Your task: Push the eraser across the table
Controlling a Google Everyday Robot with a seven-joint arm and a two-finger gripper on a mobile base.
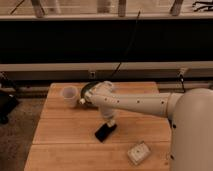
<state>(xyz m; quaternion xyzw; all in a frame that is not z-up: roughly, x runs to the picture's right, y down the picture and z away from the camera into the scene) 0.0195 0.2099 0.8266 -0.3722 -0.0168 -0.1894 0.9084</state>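
Pincer point(110, 121) touching eraser's point(104, 132) far end.

wooden plank table point(60, 135), matt black eraser point(105, 132)

Pale cup point(69, 96) at far left, green plate point(89, 88) just beside it, whitish packet point(139, 152) near front right.

text: none legible | labels: none | end effector point(110, 121): above eraser point(105, 132)
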